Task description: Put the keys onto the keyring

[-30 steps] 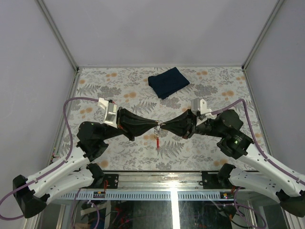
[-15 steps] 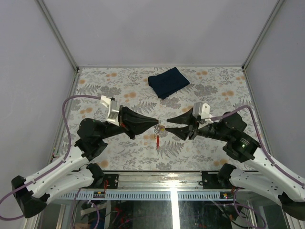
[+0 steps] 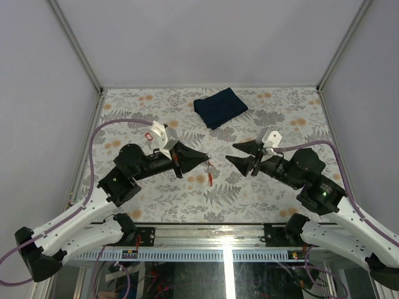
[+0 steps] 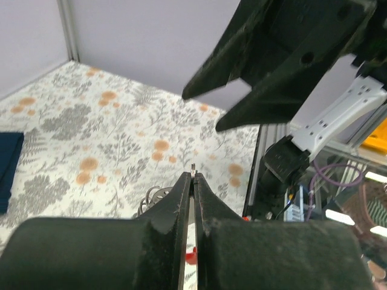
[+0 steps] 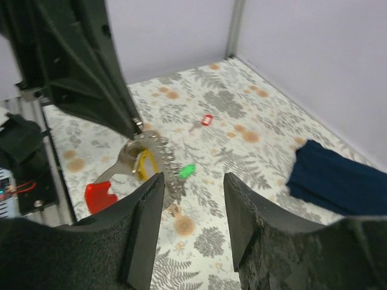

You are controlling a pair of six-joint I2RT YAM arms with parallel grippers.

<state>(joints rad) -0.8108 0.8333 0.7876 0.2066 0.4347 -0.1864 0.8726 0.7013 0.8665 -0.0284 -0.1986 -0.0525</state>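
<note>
The left gripper [image 3: 207, 161] has its jaws pressed together on the thin silvery loop of the keyring [image 5: 140, 144], pinching the wire at the very tips and holding it in the air over the middle of the bench [image 3: 280, 193], somewhat nearer the near edge than the far one. From the loop hangs the red tag [image 5: 100, 194], with a short beaded chain. The yellow-orange key [image 5: 146, 164] shows inside the loop, and the green key [image 5: 187, 170] sits just beside the chain; whether either one is threaded on cannot be told. The right gripper [image 3: 230, 152] faces the left one from the right side, its jaws standing apart with nothing between them, its tips near the keyring but not touching it. A folded dark blue cloth [image 3: 219, 107] lies by the far edge of the bench, well apart from both arms. A small red piece [image 5: 207, 119] lies on the bench toward the left edge, too small to make out.
</note>
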